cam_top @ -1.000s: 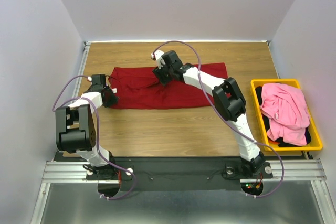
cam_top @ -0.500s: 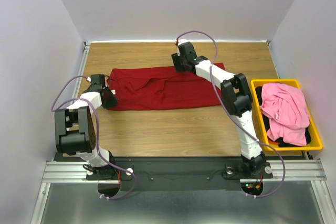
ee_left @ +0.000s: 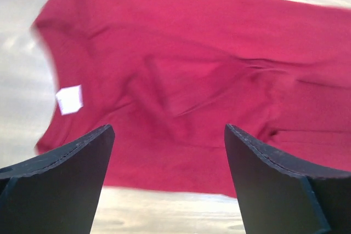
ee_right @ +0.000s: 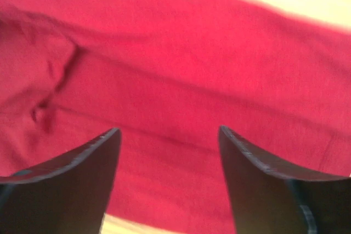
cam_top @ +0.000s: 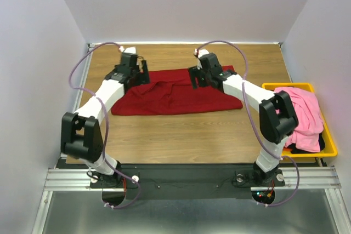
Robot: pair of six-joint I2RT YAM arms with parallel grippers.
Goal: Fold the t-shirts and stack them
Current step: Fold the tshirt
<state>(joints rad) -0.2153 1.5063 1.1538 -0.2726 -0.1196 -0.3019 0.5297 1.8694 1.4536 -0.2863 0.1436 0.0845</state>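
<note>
A dark red t-shirt lies as a long flat band across the middle of the table, with creases near its centre. Its white neck label shows in the left wrist view. My left gripper hangs over the shirt's far left part, open, and nothing sits between its fingers. Over the far right part, my right gripper is open too and holds no cloth. A pink t-shirt is heaped on a black one in the bin.
The yellow plastic bin stands at the table's right edge. Bare wooden table lies between the red shirt and the arm bases. White walls close in the left, far and right sides.
My left gripper has let go at the shirt's left end, opened wide and swung up to its far left edge. The right gripper moved right along the far edge and opened wider.
</note>
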